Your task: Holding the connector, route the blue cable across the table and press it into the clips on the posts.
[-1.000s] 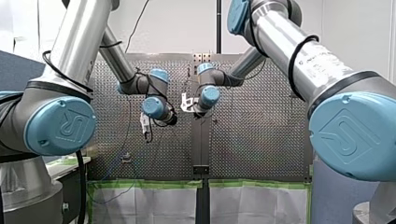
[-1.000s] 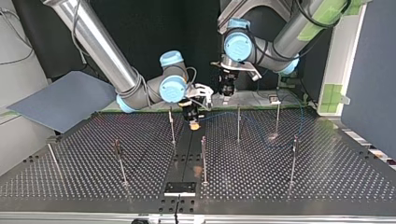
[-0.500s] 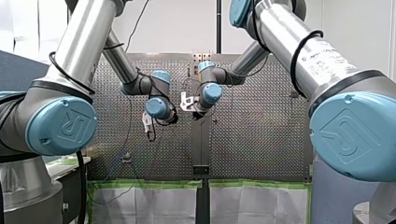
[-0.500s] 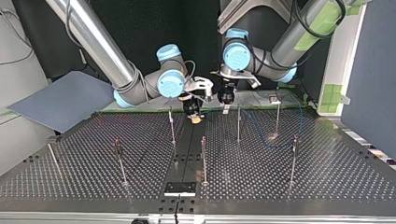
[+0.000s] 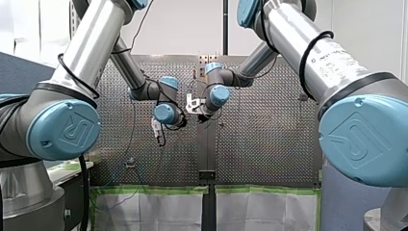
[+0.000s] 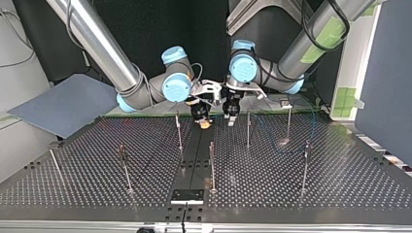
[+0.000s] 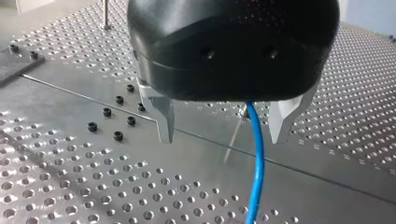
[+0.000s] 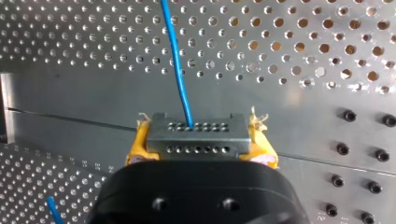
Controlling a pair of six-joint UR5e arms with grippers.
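Note:
In the right wrist view my right gripper is shut with its yellow pads on the grey connector. The blue cable leaves the connector and runs away over the perforated table. In the left wrist view my left gripper is open, and the cable hangs between its metal fingers without touching them. In the top view my right gripper and my left gripper hover close side by side at the far middle of the table. The cable loops off to that view's right.
Several thin posts stand on the table, among them one just beside my right gripper, one beside my left, and one nearer the camera. A black plate lies at the near edge. A grey-blue board leans at the left.
In the top view my left gripper has swung leftward and down until it hangs right next to my right gripper. My right gripper, still holding the connector, has shifted slightly back.

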